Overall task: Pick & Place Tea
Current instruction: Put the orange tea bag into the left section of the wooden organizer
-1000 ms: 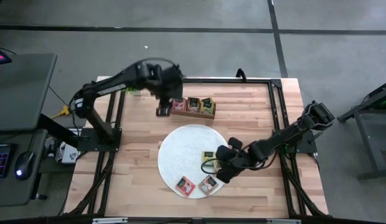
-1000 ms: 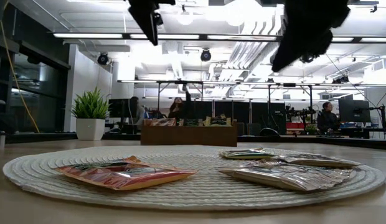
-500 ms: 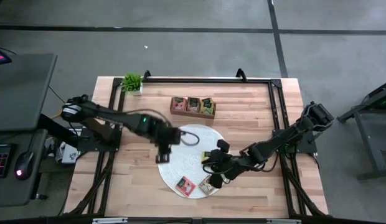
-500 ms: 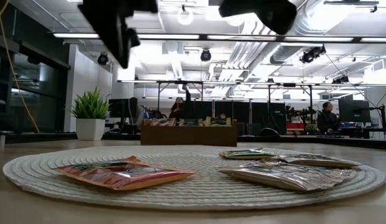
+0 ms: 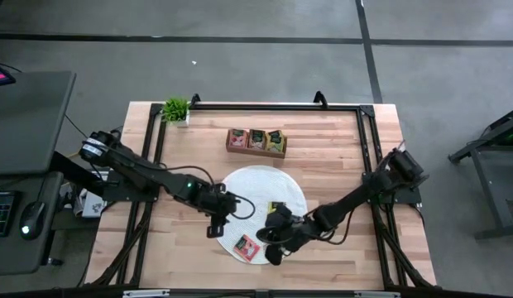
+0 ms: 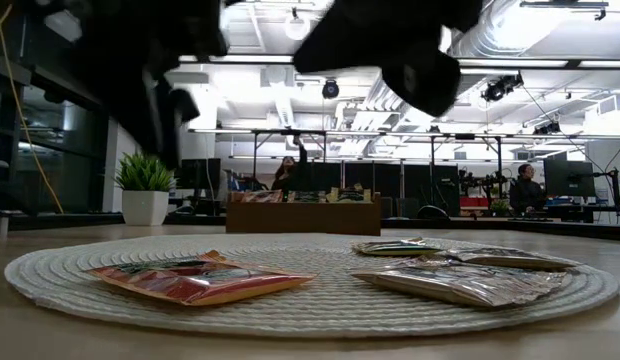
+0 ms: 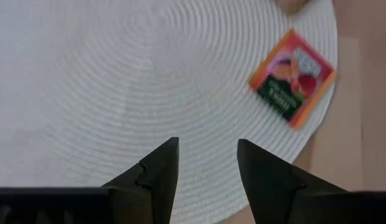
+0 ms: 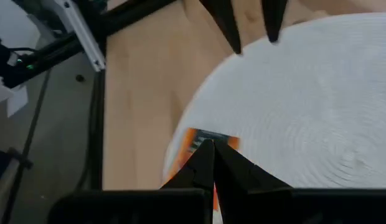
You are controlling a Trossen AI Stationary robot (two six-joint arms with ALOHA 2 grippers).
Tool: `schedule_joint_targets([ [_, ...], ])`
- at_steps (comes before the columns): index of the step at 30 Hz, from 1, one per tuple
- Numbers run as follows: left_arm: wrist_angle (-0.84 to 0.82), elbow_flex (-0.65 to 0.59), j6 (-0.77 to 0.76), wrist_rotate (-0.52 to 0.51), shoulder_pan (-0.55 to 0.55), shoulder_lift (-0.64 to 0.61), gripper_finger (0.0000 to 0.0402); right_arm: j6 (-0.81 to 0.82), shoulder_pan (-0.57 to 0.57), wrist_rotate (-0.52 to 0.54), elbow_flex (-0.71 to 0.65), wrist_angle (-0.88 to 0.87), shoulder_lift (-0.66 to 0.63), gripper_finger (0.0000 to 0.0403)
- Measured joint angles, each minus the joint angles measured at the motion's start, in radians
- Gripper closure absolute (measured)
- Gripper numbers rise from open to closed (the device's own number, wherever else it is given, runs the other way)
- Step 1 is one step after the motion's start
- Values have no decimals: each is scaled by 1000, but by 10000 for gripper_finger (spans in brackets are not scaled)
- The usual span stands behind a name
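Start at the left gripper: its fingers stand apart with nothing between them, hanging over the white mat's left edge, lower centre of the high view. From that claw the red tea packet lies toward the upper right of the left wrist view, w/ bare woven mat between; in the high view the same packet sits lower right of the gripper, near the mat's bottom rim. The packet lies flat, rotated approx. diamond-wise to the fingers, so you will likely need a wrist turn before closing. The right gripper is clenched tight, holding nothing visible, and its tips hang just to the right of that packet; judged from the high view, the right arm is the nearer of the two. A yellow-green packet lies further up the mat, partly under the right arm, and the low view shows a silvery packet on the mat's right side. Materials: packets are thin, glossy, slightly puffed foil squares, prob. slippery; the mat is round, coiled cord, ribbed; the table is pale wood planks. The wooden tray at upper centre already holds several packets.
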Motion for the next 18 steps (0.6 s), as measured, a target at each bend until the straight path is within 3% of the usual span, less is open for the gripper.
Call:
schedule_joint_targets([
  [4, 152, -78, -2, 31, -19, 0, 241, -17, 18, -11, 133, -81, 87, 403],
  [13, 301, -147, 17, 66, -69, 0, 241, 91, 44, -20, 539, -500, 342, 403],
  [18, 340, -147, 40, 66, -82, 10, 241, 192, 45, -23, 649, -586, 412, 403],
])
